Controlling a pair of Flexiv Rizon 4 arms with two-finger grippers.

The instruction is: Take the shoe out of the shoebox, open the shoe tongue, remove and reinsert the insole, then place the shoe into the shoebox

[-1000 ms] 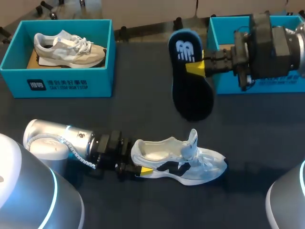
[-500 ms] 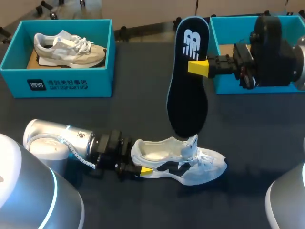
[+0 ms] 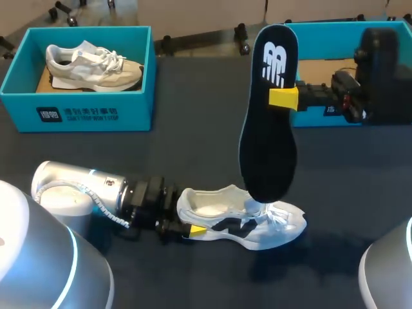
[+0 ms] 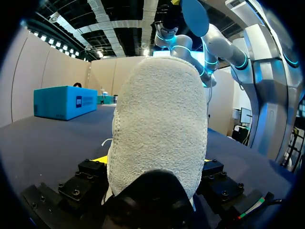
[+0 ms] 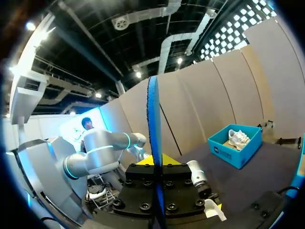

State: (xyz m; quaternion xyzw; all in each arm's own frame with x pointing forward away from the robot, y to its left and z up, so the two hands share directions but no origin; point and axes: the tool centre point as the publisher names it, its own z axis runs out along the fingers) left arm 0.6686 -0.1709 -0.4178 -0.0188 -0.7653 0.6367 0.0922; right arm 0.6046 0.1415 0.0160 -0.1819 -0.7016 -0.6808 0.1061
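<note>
while the left gripper (image 3: 193, 230) is clenched on the heel of the white shoe (image 3: 244, 219), which sits on its sole on the dark table (image 3: 193, 148) at the near middle, the right gripper (image 3: 283, 98) pinches the dark insole (image 3: 267, 148) close to its logo end. the insole hangs upright, its lower tip at the shoe's tongue; contact is unclear. a teal shoebox (image 3: 322, 27) stands far right, and a second box (image 3: 96, 114) far left holds a beige shoe (image 3: 93, 64).
</note>
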